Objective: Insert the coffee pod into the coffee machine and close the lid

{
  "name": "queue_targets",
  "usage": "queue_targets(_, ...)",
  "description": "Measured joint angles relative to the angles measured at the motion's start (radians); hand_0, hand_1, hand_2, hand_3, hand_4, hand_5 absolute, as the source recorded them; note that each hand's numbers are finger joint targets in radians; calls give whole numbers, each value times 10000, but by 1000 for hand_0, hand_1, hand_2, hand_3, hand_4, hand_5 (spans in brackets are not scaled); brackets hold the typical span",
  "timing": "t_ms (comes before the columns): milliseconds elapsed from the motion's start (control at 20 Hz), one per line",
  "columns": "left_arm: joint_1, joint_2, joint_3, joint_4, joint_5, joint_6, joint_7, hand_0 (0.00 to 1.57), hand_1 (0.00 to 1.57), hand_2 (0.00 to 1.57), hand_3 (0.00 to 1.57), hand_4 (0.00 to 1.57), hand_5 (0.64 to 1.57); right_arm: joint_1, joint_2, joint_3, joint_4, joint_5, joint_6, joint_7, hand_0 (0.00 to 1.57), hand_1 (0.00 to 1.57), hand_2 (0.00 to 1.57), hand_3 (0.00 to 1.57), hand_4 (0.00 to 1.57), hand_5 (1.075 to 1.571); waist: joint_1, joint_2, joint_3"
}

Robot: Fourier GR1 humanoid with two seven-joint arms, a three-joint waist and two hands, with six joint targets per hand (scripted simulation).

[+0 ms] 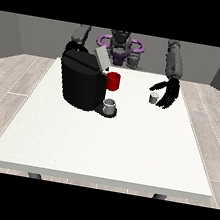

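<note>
While the small pale grey coffee pod (153, 98) stands upright on the white rectangular worktop (106, 142), well to the view's right of the coffee machine (81, 82), the black hand at the view's right (168, 93) hangs just beside it, on its far side from the machine. That hand's fingers are curved and spread around the pod's side without visibly closing on it; whether any finger touches the pod cannot be told.

The machine, a boxy matt black body with rounded edges, serves as the landmark. Its flat grey lid (101, 58) is raised and tilted at the top. A glossy red cylindrical cup (113, 81) sits just beside the machine's front face, and a small grey cup (110, 105) rests on the dark drip base below it. The hand at the view's left is hidden behind the machine, so its state is unknown.

The pod appears as a short tapered cup, probably light, rigid and thin-walled, with smooth sides that could slip. A sensible hold would be across its side wall, thumb opposite the fingers, keeping it upright. Being light, it may tip or skid if nudged. The insertion has not begun, and the lid stands open to receive it.
</note>
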Motion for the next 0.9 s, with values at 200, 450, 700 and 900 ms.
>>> queue_targets(200, -240, -131, -6, 340, -396, 728, -264, 686, 686, 849, 651, 288, 1571, -15, 35, 130, -102, 69, -72, 264, 0, 0, 0, 0, 515, 1571, -78, -38, 2)
queue_targets(450, -482, -329, -18, 669, -784, 1398, -551, 920, 920, 1042, 829, 361, 1571, -340, -57, -147, 159, 9, -138, 300, 0, 0, 0, 0, 524, 1571, 63, 19, 3)
queue_targets(700, -662, -170, -118, 1081, -1285, 1825, -630, 970, 970, 1054, 793, 319, 1571, -276, -31, -141, 21, -149, -1, 305, 0, 0, 0, 0, 505, 1571, -156, 37, 12)
queue_targets(900, -777, -81, -166, 1308, -1549, 1958, -853, 1225, 1225, 1358, 1305, 473, 1571, -160, -27, -116, -30, -387, 14, 122, 0, 0, 0, 0, 535, 1571, -185, 67, 21)
